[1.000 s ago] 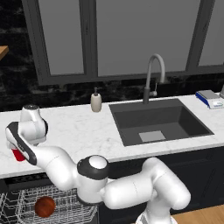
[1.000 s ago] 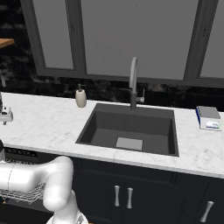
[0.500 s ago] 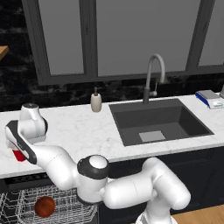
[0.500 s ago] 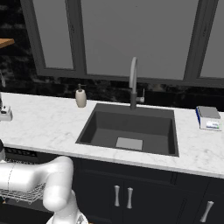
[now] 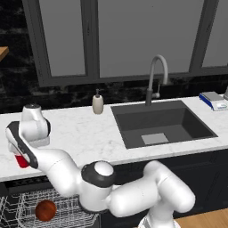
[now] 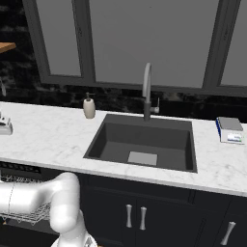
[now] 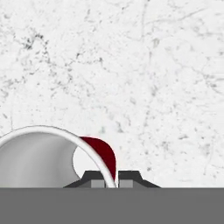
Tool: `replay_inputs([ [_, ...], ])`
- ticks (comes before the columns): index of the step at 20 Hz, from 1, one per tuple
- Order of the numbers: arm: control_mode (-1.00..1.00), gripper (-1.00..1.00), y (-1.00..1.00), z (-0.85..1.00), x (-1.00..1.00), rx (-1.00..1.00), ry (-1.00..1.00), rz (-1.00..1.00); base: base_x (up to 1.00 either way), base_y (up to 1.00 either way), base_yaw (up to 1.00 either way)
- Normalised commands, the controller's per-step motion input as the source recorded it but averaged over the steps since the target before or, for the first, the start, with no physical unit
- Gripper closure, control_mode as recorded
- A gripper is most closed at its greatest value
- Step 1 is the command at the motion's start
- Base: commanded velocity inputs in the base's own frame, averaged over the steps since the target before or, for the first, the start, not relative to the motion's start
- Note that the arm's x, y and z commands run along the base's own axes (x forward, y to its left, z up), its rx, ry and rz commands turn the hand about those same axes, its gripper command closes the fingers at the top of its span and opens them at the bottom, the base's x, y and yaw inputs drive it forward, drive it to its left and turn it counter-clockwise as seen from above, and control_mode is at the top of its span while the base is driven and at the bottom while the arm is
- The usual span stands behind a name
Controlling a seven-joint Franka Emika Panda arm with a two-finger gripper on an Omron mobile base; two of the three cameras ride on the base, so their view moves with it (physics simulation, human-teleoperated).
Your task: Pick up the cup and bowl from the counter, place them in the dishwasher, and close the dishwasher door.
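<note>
Hand view: gripper [image 7: 111,181] fingertips pinch white rim of small red tapered cup [image 7: 101,154] above white marble counter [image 7: 153,78], wall between them for lift; reddish-brown bowl [image 5: 46,210] already in dishwasher's white wire rack [image 5: 18,213] below counter.

Evenly lit rendered kitchen, bright and without glare or hard shadows. The white marble tabletop [image 5: 89,133] reads brightest; the sink [image 6: 144,144] basin and lower cabinets stay dark. Both base views look slightly soft and low in detail. Straight lines stay unbent at the edges.
</note>
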Motion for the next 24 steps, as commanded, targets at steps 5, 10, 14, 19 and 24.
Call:
replay_inputs([
  [5,-1.00,1.00,-0.69,0.00,-0.61,0.05,-0.07,-0.11,0.00,0.00,0.00],
  [10,-1.00,1.00,-0.75,0.00,-0.84,0.09,-0.11,-0.08,0.00,0.00,0.00],
  [14,-1.00,1.00,-0.66,0.00,-0.87,0.07,-0.12,-0.04,0.00,0.00,0.00],
  [19,-1.00,1.00,-0.54,-0.05,-0.79,0.04,-0.09,-0.02,0.00,0.00,0.00],
  [24,-1.00,1.00,-0.30,-0.52,-0.43,-0.03,-0.06,-0.05,0.00,0.00,0.00],
])
